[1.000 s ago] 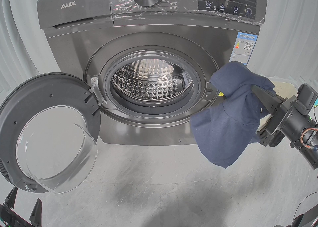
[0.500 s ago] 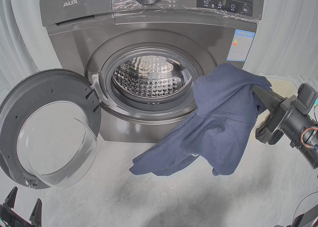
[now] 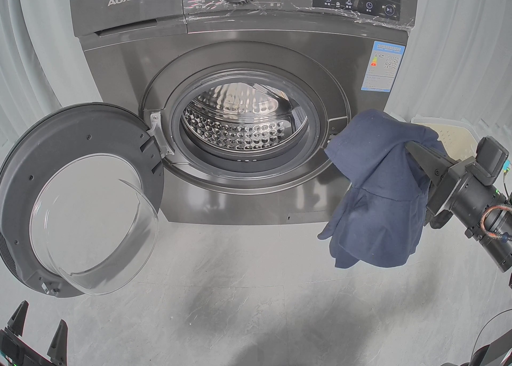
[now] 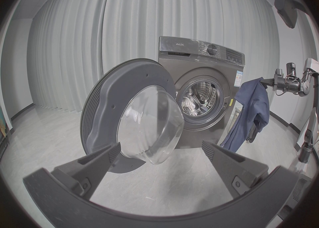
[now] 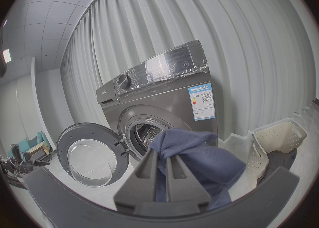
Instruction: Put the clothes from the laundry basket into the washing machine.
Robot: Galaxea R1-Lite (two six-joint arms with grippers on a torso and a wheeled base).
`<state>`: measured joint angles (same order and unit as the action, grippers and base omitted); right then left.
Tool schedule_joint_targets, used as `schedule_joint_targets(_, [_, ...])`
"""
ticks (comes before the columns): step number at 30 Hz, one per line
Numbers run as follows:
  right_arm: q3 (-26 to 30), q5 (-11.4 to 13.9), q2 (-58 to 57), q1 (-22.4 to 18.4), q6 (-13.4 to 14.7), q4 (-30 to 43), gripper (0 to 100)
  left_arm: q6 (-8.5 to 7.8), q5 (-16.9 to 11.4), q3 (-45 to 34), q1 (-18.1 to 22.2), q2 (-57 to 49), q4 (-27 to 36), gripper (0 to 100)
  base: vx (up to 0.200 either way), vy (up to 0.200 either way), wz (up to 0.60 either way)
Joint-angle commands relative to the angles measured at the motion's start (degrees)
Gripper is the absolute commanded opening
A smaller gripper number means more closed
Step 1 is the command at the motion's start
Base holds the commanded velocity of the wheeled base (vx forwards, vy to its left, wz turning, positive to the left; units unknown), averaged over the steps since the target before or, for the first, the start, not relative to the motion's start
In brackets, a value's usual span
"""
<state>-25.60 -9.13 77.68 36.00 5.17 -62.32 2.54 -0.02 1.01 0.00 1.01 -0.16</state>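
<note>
navy garment [image 3: 381, 185] hangs clamped in the right gripper [image 3: 416, 151] — its loose tail below could snag on the washing machine [image 3: 240, 41] ahead and pull free.

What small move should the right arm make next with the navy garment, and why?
Probably swing it toward the robot's left and forward into the drum. The right end effector is shut on the navy garment, which hangs outside the washing machine, right of that drum; the door stands open.
</note>
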Motion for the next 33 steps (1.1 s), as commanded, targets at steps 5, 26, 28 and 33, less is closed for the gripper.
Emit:
schedule_joint_targets(5, [2.22, 0.34, 0.19, -0.67, 0.28, 0.27, 0, 0.01, 0.02, -0.92, 0.09, -0.75, -0.11, 100, 0.000, 0.000, 0.00])
schedule_joint_targets(26, [-5.07, -0.19, 10.65, 7.95, 5.82, -0.79, 0, -2.71, -0.33, -1.01, 0.44, -0.66, -0.19, 100, 0.000, 0.000, 0.00])
schedule_joint_targets(28, [-6.39, -0.36, 12.15, 8.91, 6.61, -0.88, 0, -2.54, -0.33, -1.01, 0.44, -0.66, -0.19, 100, 0.000, 0.000, 0.00])
schedule_joint_targets(33, [-10.61, -0.98, 16.01, 9.09, 6.78, -3.07, 0, -2.36, -0.24, -1.01, 0.35, -1.01, -0.19, 100, 0.000, 0.000, 0.00])
